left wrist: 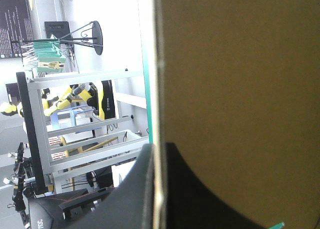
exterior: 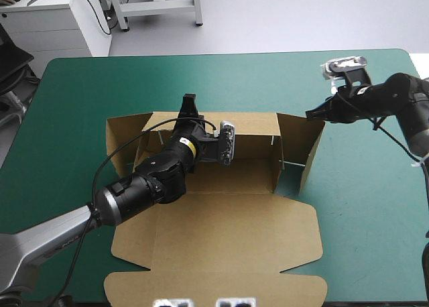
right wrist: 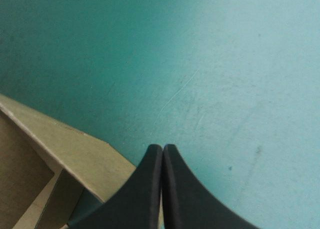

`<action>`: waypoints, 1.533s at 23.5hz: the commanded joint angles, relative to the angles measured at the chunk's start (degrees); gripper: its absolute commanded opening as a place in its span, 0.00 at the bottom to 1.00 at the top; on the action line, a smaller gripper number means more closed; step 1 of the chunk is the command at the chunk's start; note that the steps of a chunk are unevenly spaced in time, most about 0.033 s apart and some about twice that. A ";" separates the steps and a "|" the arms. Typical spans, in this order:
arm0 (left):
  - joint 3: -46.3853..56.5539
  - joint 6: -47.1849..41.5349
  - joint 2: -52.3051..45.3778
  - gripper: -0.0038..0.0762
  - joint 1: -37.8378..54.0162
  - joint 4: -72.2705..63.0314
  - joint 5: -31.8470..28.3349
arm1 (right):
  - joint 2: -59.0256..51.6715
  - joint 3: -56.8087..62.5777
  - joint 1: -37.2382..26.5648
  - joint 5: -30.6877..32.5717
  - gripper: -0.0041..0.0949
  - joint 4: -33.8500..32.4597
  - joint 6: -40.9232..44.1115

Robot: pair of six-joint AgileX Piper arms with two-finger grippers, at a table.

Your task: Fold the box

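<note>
Clamping one box (exterior: 221, 220) is left end effector (exterior: 188, 102).

Box (exterior: 221, 220) on table (exterior: 80, 86); left hand (exterior: 188, 103) at its far wall, right hand (exterior: 314, 112) at right flap.

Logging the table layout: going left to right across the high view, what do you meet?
The box's left side wall → left arm's jaws, shut on the box's far wall → box's right side wall → right arm.
</note>
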 commanded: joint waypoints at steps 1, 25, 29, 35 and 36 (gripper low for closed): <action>-2.02 -0.24 -2.35 0.04 -0.13 1.85 -0.43 | -1.65 -2.00 4.29 -0.64 0.03 -4.03 2.05; -2.02 8.78 -1.04 0.04 -0.13 -9.61 -1.31 | -19.34 26.96 12.02 -13.22 0.05 17.39 -17.40; -2.02 13.16 -1.04 0.04 -0.13 -13.94 -0.38 | -19.34 27.09 20.07 -18.11 0.05 12.22 -17.40; -2.02 15.93 -1.04 0.04 -0.13 -15.77 3.77 | -19.34 25.80 21.19 -12.21 0.25 9.55 -17.40; -2.02 15.93 -1.04 0.04 -0.13 -15.77 3.87 | -19.34 25.23 21.19 -10.58 0.33 8.94 -17.40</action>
